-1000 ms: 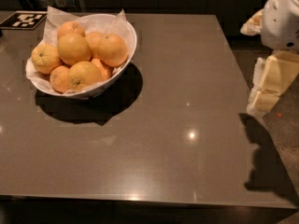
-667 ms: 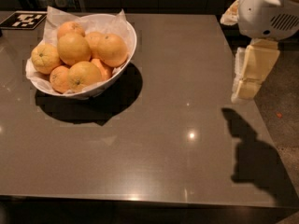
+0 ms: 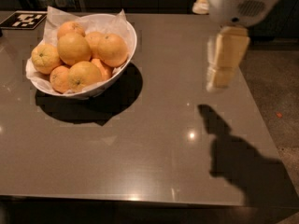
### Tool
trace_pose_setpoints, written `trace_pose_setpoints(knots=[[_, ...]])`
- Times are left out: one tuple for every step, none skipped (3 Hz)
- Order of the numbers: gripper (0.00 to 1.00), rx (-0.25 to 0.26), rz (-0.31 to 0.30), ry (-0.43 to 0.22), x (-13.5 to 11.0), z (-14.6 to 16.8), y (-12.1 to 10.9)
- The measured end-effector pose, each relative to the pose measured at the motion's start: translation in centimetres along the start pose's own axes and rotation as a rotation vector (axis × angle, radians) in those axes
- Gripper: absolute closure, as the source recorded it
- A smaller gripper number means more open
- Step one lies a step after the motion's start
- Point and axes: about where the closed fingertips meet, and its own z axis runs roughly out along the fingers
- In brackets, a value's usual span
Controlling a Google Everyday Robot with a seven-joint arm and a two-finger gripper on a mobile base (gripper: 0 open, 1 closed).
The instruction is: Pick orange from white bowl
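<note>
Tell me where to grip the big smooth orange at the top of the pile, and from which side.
Probably grip the orange across its widest middle, coming down from above: it sits highest in the white bowl, neighbours crowd its sides and the rim blocks side approaches. The claw hangs over the table at right, away from it.

No readable text; black-white coded marker [image 3: 23,20] on table [image 3: 140,148], far-left corner. Pincer [image 3: 218,80] above right side.

Prob. robot test lab, fiducial tag [image 3: 22,19] on dark countertop [image 3: 140,153], gripper [image 3: 219,80] over its right side
</note>
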Motion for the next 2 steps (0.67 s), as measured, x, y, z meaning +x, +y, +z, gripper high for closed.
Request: trace_pose_setpoints(knots=[[0.00,0.012,-0.100,0.006,-4.9,-0.2,-2.4],[0.00,0.035,-0.118,-0.008,-6.1,-0.6,-2.9]])
